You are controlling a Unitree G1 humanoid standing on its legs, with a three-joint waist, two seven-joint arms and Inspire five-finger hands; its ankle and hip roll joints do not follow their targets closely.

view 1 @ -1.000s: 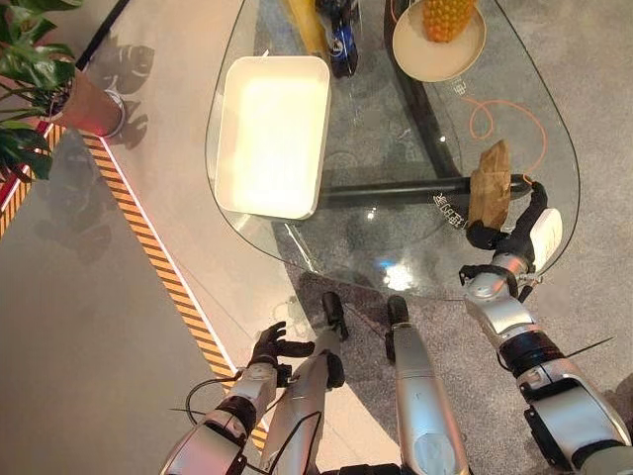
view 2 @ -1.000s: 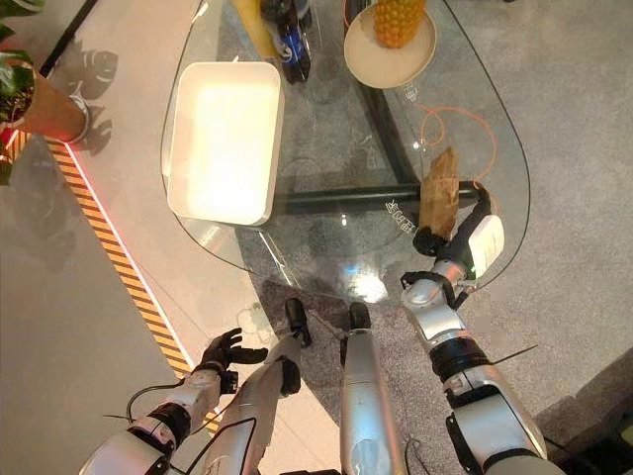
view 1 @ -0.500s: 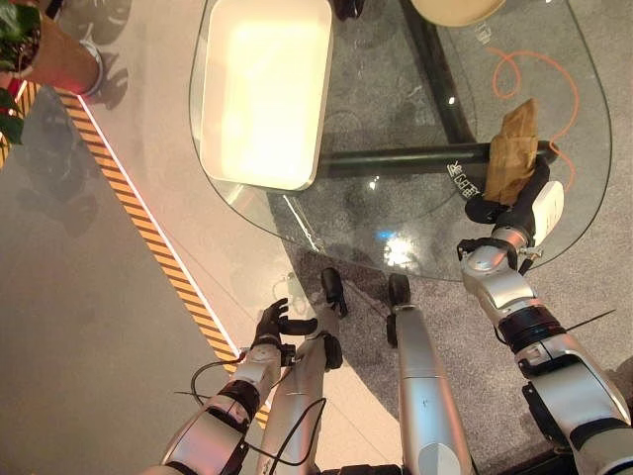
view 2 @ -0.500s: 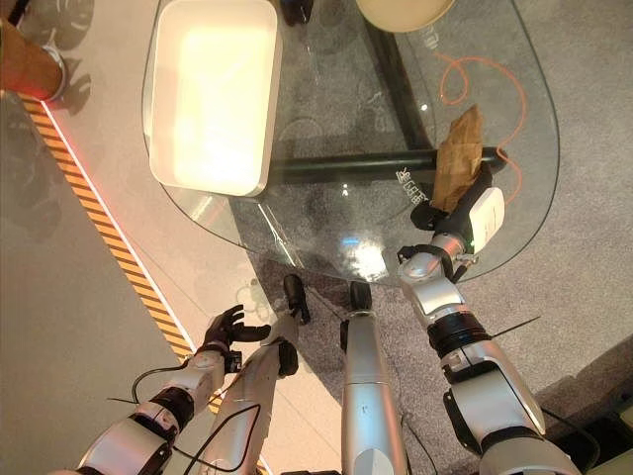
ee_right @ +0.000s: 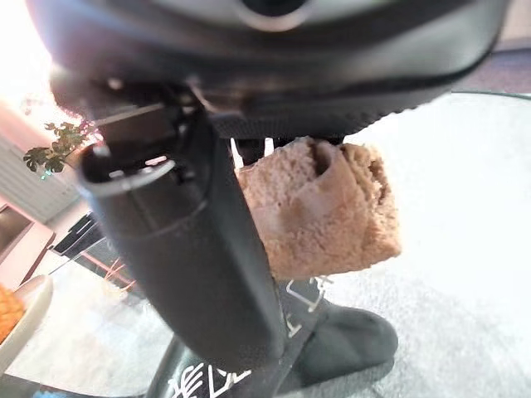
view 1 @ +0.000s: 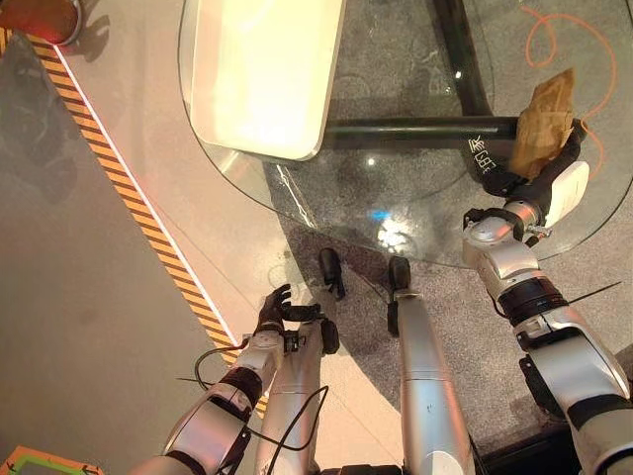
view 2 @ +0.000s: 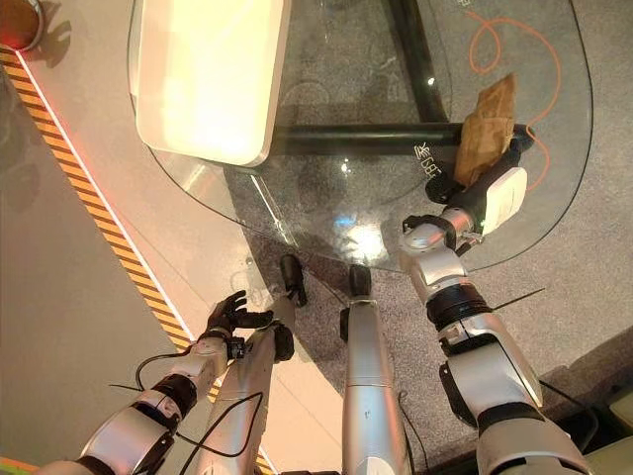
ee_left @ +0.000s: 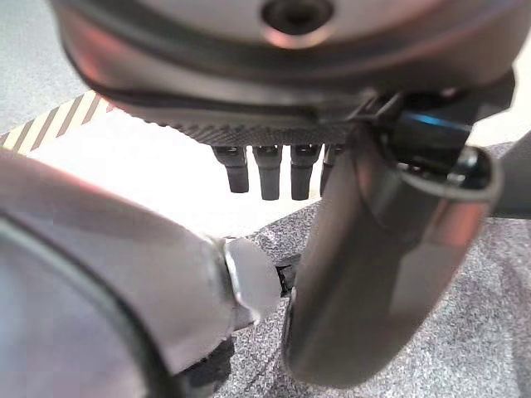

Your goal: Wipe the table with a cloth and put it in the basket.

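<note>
Right wrist view shows the right hand [ee_right: 191,249] open around the brown cloth [ee_right: 319,207] over the glass table [view 1: 415,213], seemingly for wiping, while the left hand [view 1: 275,315] hangs relaxed below, well short of the white basket [view 1: 262,74].

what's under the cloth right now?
The brown cloth, between the right hand's open fingers, lies on the glass table. Under the glass: a dark bar, an orange cable. The glass directly beneath the cloth is covered.

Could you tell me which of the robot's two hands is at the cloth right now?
The right hand, over the glass table, is open around the brown cloth; the left hand hangs low beside the table, holding nothing.
</note>
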